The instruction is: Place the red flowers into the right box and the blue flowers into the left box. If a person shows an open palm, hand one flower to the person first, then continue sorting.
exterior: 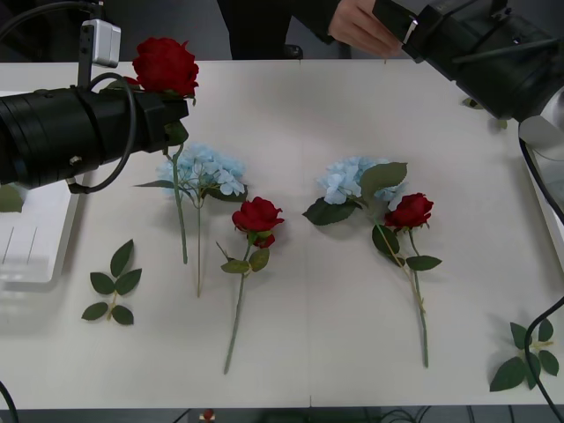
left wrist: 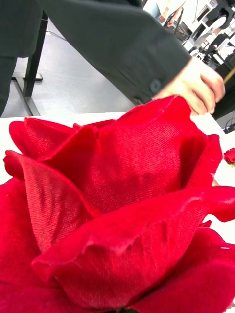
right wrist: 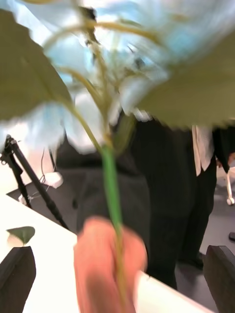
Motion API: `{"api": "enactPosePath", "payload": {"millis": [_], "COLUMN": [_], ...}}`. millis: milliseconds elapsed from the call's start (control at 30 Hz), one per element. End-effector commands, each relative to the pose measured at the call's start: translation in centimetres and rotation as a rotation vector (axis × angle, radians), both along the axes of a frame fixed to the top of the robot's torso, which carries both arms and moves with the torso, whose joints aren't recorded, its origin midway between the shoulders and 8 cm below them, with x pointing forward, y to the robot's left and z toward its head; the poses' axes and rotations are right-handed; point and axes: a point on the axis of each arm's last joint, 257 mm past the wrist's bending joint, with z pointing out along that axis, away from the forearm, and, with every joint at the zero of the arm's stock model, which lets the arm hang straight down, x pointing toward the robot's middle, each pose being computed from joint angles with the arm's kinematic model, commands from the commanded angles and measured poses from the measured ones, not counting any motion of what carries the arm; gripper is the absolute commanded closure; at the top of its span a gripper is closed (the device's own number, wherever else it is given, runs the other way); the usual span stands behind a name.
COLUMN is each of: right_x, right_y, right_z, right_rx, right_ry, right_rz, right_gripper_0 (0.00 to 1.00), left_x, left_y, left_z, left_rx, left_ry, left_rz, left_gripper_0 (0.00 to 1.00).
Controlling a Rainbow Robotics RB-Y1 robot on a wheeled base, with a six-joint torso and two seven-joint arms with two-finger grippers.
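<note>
A white table is carrying scattered artificial flowers while a handover is taking place at its far edge.

The right gripper (exterior: 414, 31) is offering a pale sky-blue hydrangea cluster on a thin green stem (right wrist: 110, 195), its black fingers (right wrist: 17, 274) standing apart, released, as the person's bare hand (right wrist: 105, 266) is pinching the stem. The left gripper (exterior: 172, 119) is holding a deep-red fabric rose (exterior: 165, 64) upright above the table, likely awaiting sorting; its jaws are shut. The shallow white ribbed tray (exterior: 31, 242) is sitting at the left edge.
</note>
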Motion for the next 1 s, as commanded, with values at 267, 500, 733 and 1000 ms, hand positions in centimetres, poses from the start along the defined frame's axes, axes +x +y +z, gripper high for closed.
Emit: {"api": "enactPosePath", "payload": {"millis": [267,500,733,1000], "right_x": [-3.5,-5.7,-8.5,-14.3], "right_y": [-7.2,-10.8,-11.9,-11.0], "right_z": [-0.4,-3.3,-6.5,-11.7], "right_rx": [-0.085,-0.131,-0.152,-0.172], "right_ry": [0.009,0.086,0.177,0.365], "right_rz": [0.022,0.039,0.108,0.296], "right_gripper_0": [0.0,0.0,0.0,0.0], "left_x": [-0.7,-0.8,-1.4,-2.3], "left_y": [-0.5,-4.4,-8.1,-12.7], "left_z": [1.0,2.1,3.3,6.5], "left_rx": [-0.024,-0.12,-0.208,-0.377], "left_ry": [-0.005,-0.038,-0.039,-0.056], "left_rz": [-0.019,-0.056,-0.102,-0.15], "left_gripper_0": [1.0,1.0,1.0,1.0]}}
